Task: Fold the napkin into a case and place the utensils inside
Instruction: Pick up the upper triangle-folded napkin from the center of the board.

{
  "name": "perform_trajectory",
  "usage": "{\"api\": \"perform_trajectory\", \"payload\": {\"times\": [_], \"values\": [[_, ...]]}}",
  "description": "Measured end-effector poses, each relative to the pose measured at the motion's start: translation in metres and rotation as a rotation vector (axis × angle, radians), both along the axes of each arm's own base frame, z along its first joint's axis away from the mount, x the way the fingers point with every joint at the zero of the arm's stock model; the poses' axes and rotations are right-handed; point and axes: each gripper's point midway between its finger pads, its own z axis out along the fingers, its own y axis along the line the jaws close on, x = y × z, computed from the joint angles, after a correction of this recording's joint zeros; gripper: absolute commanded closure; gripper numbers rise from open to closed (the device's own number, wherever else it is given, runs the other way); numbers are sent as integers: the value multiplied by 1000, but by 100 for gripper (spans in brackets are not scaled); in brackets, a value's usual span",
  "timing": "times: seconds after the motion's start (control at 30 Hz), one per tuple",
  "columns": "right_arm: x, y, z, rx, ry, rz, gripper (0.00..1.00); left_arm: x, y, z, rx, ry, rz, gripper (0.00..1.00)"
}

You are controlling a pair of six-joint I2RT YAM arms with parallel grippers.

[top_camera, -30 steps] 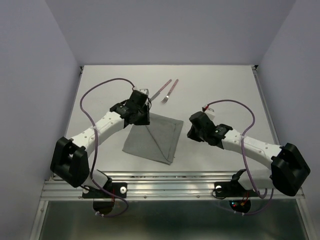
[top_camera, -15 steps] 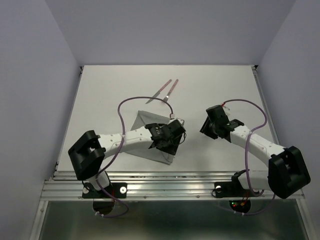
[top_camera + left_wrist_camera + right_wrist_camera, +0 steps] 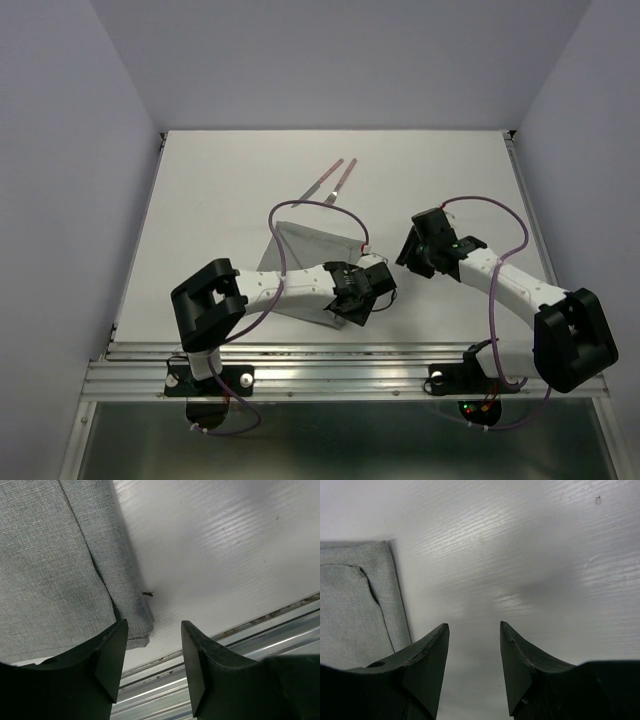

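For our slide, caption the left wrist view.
Open left gripper above a corner of the folded napkin, near the table edge.

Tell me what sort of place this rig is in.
Probably a lab test cell, not a dining room: a white table boxed in by plain walls, a metal rail along its near edge, and only a napkin and utensils as props.

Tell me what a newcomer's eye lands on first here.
The folded grey cloth napkin at mid-table stands out first, with the left gripper open just over its near corner. The right gripper hangs open and empty beside the cloth's right edge. Two slim pink-handled utensils lie side by side farther back.
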Motion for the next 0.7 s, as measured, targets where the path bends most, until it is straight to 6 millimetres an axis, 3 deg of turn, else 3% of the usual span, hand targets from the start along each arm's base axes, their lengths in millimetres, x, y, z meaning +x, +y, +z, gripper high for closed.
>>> {"api": "perform_trajectory", "payload": {"times": [0.33, 0.7], "values": [[-1, 1, -7, -6, 22, 10, 48, 9, 16, -5, 89, -68, 29, 40], [0, 3, -8, 1, 23, 15, 45, 13, 19, -4, 115, -94, 4, 41]]}}
